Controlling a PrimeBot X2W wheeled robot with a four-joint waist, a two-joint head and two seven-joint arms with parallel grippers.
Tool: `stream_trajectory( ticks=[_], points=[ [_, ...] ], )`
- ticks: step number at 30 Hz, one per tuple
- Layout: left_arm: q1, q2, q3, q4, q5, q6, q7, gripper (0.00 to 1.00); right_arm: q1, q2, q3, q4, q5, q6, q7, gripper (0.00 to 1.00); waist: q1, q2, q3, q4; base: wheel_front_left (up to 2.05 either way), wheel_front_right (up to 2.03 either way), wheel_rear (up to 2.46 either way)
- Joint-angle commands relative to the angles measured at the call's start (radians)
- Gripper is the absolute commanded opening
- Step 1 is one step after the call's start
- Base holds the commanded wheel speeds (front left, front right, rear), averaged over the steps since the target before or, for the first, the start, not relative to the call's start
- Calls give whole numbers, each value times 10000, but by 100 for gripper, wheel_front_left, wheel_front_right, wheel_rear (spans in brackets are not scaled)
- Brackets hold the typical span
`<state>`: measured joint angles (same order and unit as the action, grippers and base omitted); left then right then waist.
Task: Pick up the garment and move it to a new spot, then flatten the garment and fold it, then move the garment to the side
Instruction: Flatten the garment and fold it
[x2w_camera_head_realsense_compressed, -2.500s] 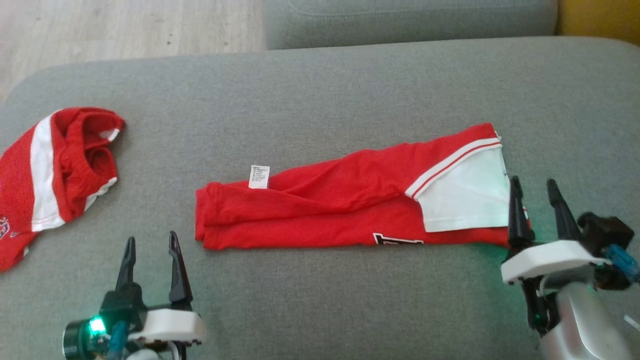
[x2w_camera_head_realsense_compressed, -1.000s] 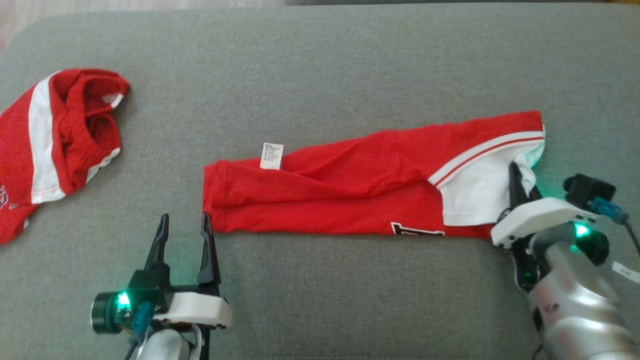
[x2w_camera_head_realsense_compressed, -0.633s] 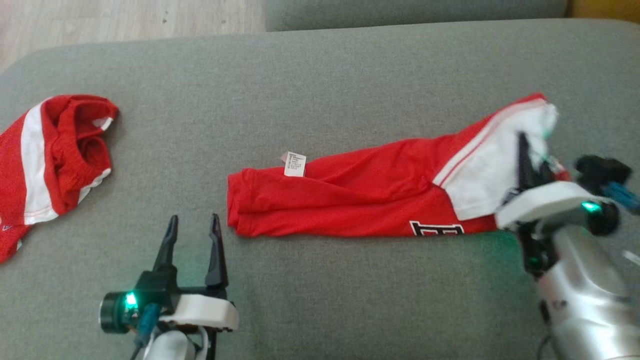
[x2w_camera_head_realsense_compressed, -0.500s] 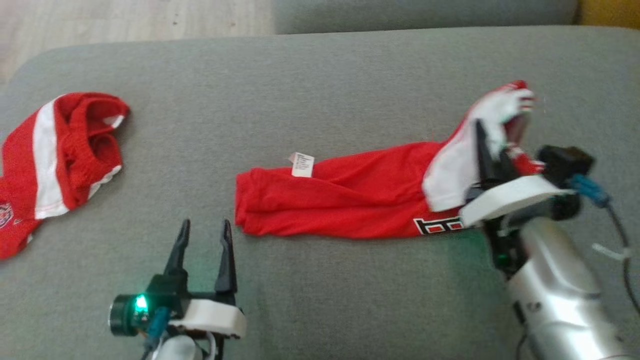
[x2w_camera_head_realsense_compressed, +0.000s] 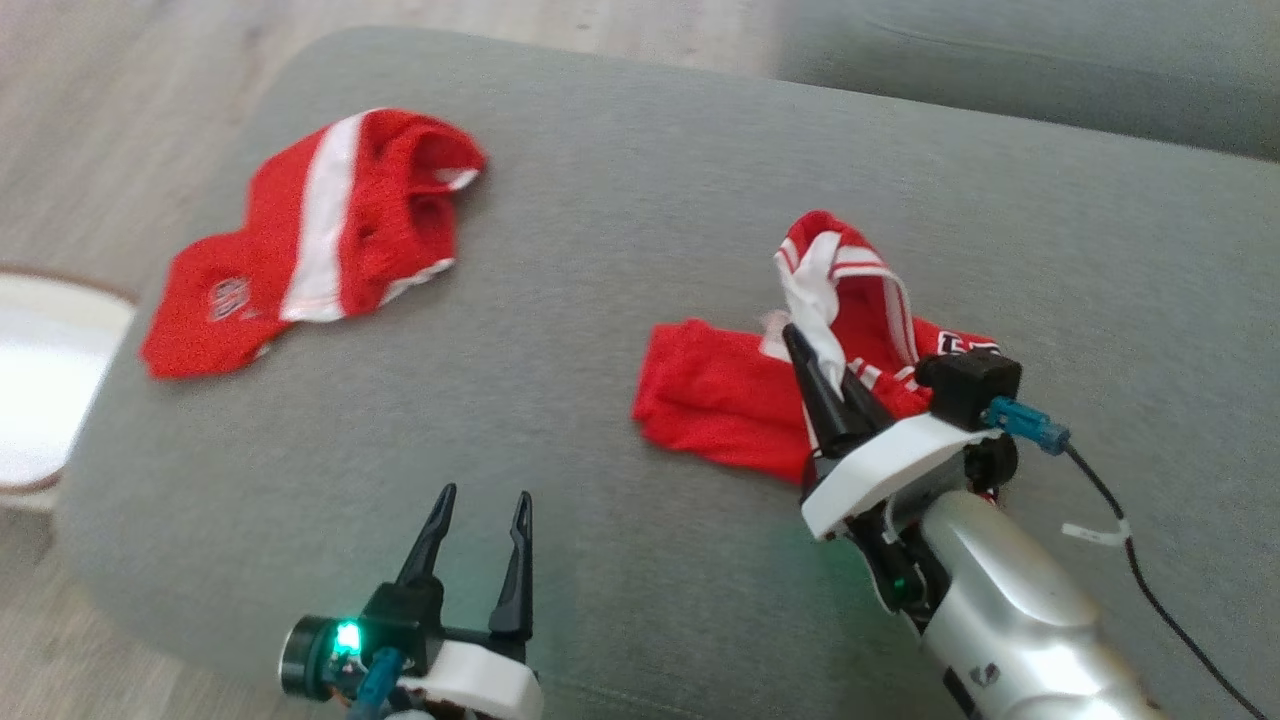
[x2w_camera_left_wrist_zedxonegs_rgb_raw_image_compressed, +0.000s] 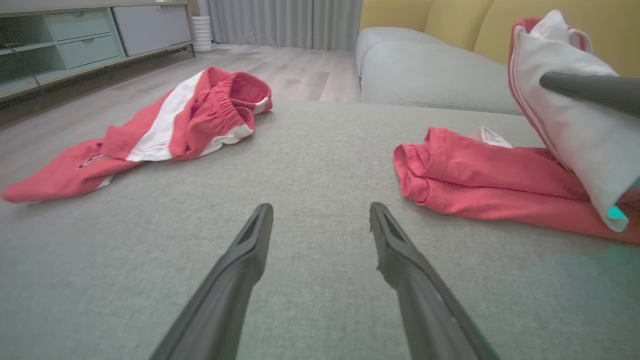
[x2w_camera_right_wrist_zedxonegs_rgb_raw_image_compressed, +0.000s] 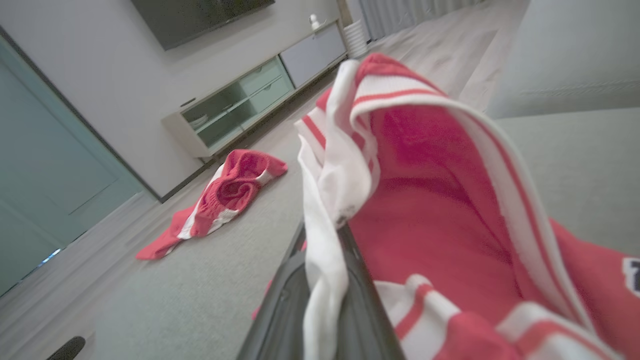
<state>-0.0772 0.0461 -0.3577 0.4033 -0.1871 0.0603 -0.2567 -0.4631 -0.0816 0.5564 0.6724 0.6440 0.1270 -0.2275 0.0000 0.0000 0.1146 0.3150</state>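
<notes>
Right hand (x2w_camera_head_realsense_compressed: 797, 342), pinching the white end of the red jersey (x2w_camera_head_realsense_compressed: 705, 395), should lay it squarely over the hem; left hand (x2w_camera_head_realsense_compressed: 485, 495) idles, spread.

One red shirt (x2w_camera_head_realsense_compressed: 700, 395), one shorts (x2w_camera_head_realsense_compressed: 320, 230), two claws (x2w_camera_head_realsense_compressed: 487, 492) (x2w_camera_head_realsense_compressed: 805, 350)

— What lies far left on the grey couch (x2w_camera_head_realsense_compressed: 620, 200)?
— Crumpled red shorts (x2w_camera_head_realsense_compressed: 400, 210) with a white stripe.
— And beyond?
— Wooden floor (x2w_camera_head_realsense_compressed: 100, 100), a low cabinet (x2w_camera_right_wrist_zedxonegs_rgb_raw_image_compressed: 250, 100), grey curtains (x2w_camera_left_wrist_zedxonegs_rgb_raw_image_compressed: 285, 22), yellow cushions (x2w_camera_left_wrist_zedxonegs_rgb_raw_image_compressed: 450, 20).
</notes>
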Motion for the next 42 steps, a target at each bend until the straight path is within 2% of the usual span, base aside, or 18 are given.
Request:
stream_trajectory(
  ticks=[1,3,4,5,6,12,14,21,27,35,42],
  points=[
    [-126,41,199,-237,-106,-15,-51,100,-426,237,257,-115,126,37,-82,0,0,0,-53,852,0,0,0],
    [-108,41,101,-223,-149,-6,-51,100,-560,273,362,191,180,37,-128,0,0,0,-67,1081,0,0,0],
    [-107,41,55,-211,-160,-10,-51,100,-611,287,374,349,256,37,-152,9,0,0,-77,1160,0,0,0],
    [-106,41,28,-204,-174,6,-51,100,-664,297,395,505,317,37,-172,63,0,0,-86,1201,0,0,0],
    [-108,41,8,-201,-186,24,-51,100,-712,303,451,595,397,37,-194,100,0,0,-96,1222,0,0,0],
    [-205,41,137,-236,-217,128,-51,100,-892,310,647,397,579,37,-323,100,0,0,-155,853,0,0,0],
    [-250,41,288,-303,-173,178,-51,100,-886,311,77,34,244,37,-334,100,0,0,-182,473,0,0,0],
    [-483,41,843,-441,26,257,-51,100,320,311,-2880,-1210,-2256,37,-340,100,0,0,-295,-974,0,0,0],
    [-597,41,1278,-433,255,333,-51,100,1340,312,-4119,-1777,-3456,37,-341,100,0,0,-367,-1944,0,0,0],
    [-63,41,1822,-332,639,411,-51,100,2388,313,-4292,-1744,-3903,37,-342,100,0,0,-740,-2651,0,0,0],
    [407,41,1993,-394,671,369,-51,100,2790,313,-4091,-1569,-3814,37,-342,100,0,0,-806,-2699,0,0,0]
  ],
)
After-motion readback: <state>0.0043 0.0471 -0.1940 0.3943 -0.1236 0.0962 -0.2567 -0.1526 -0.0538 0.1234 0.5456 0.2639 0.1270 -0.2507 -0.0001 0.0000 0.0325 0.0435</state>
